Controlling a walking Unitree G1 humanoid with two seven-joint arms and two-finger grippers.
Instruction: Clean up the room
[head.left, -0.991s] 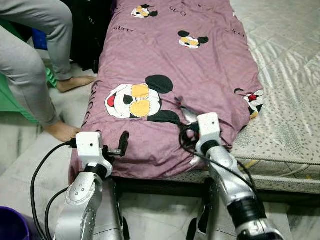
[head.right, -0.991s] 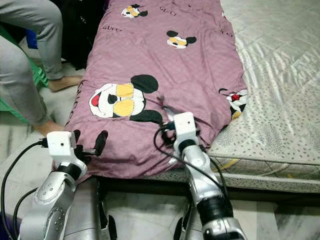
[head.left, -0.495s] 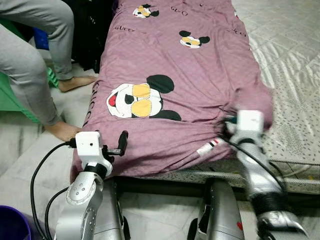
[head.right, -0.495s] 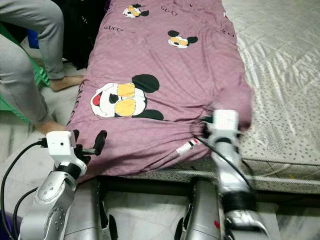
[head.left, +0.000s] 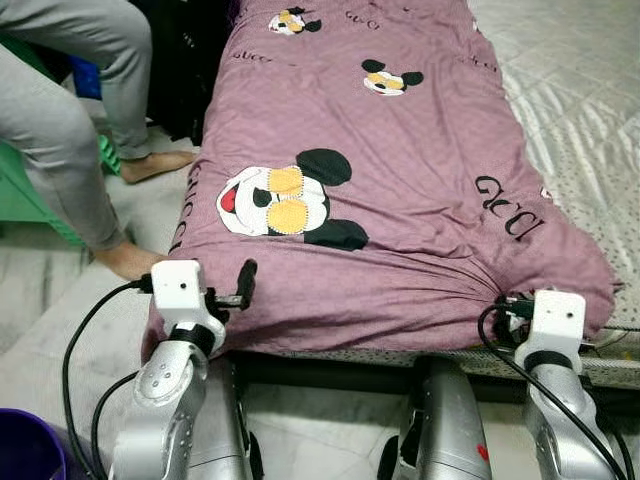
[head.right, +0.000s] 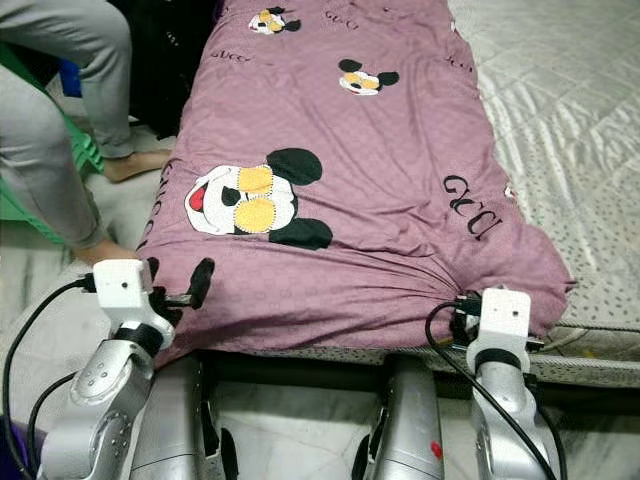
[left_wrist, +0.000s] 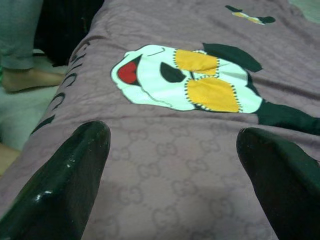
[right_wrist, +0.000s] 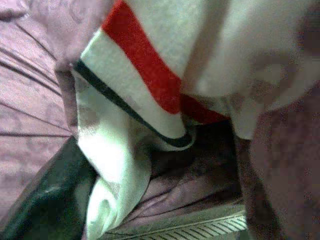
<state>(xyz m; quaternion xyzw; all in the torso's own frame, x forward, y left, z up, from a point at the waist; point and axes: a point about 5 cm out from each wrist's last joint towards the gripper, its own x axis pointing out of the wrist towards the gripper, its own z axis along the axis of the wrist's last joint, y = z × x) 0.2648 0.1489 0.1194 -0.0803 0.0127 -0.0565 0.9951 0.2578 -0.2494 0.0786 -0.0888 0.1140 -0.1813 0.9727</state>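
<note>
The purple blanket (head.left: 400, 190) lies spread over the bed (head.left: 580, 130), with a big cartoon mouse face (head.left: 285, 205) near its front end. The right gripper (head.right: 462, 312) is at the blanket's front right corner, at the edge of the bed, and the cloth bunches in folds toward it. Up close, the right wrist view shows more: a white tag with a red and dark stripe (right_wrist: 145, 100) and purple folds lie against one black finger (right_wrist: 45, 200), and these jaws are open, with the cloth between them. The left gripper (head.left: 240, 290) is at the front left corner. The left wrist view shows its two fingers (left_wrist: 65, 185) spread wide just above the cloth, with the mouse face ahead.

A person's legs (head.left: 70, 120) and bare feet (head.left: 135, 262) are on the floor (head.left: 60, 330) close beside the bed's left edge. A purple bin (head.left: 25, 450) sits at the low left. The grey mattress is bare to the right of the blanket.
</note>
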